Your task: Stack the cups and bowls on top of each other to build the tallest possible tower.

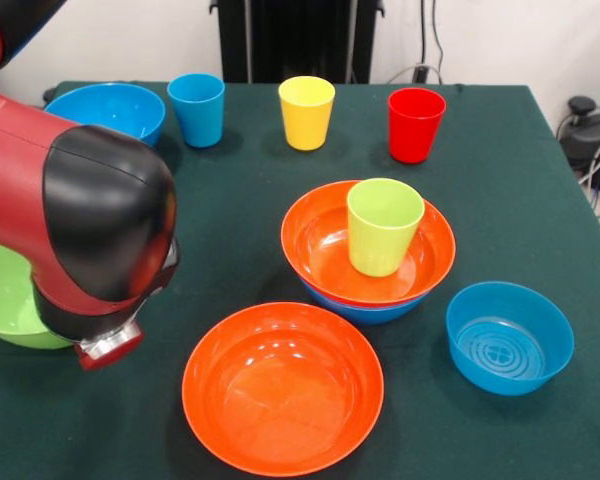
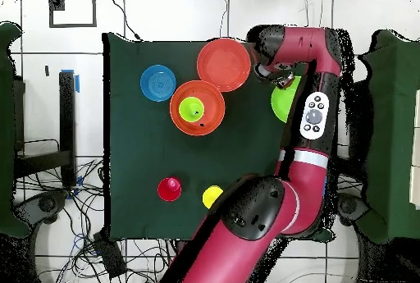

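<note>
Tower [image 1: 372, 262] begun: green cup [image 1: 383, 226] in stacked bowls.
Light, stiff, slippery plastic; best pinched at rim. Green bowl [image 1: 2, 298] at nine o'clock under arm [image 1: 90, 215]; finger state impossible to tell.

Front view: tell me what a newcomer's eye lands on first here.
The bulky red and black robot arm fills the picture's left side, partly hiding a lime green plastic bowl behind it. Mid-table stands the start of a tower: a lime green plastic cup upright in a wide glossy orange bowl, nested on a blue bowl. A second wide orange bowl lies in front of the tower.
</note>
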Controlling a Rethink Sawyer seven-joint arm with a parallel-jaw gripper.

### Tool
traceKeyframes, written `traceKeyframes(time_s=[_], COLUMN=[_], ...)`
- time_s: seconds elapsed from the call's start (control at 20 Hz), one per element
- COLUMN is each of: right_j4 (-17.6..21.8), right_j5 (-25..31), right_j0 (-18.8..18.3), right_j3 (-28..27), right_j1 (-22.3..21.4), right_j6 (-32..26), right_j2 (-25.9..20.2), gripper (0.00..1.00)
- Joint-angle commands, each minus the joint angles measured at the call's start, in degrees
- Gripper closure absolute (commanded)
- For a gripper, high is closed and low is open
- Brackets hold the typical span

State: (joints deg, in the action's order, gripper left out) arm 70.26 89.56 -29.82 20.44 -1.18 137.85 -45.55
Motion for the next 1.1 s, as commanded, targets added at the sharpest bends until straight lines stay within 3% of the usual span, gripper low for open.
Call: traceKeyframes(time_s=[0.05, 0.2, 0.5, 1.1], right_j4=[4.16, 8.63, 11.54, 23.9], right_j5=[3.26, 5.98, 7.97, 15.51], right_j0=[2.95, 3.2, 2.96, 3.03], right_j3=[-5.88, -9.41, -9.74, -10.43], right_j1=[-1.11, -1.87, -3.19, -4.79], right_j6=[-8.44, -10.73, -10.1, -9.23], right_j2=[-5.61, -11.38, -14.94, -25.37], gripper=[1.0, 1.0, 1.0, 1.0])
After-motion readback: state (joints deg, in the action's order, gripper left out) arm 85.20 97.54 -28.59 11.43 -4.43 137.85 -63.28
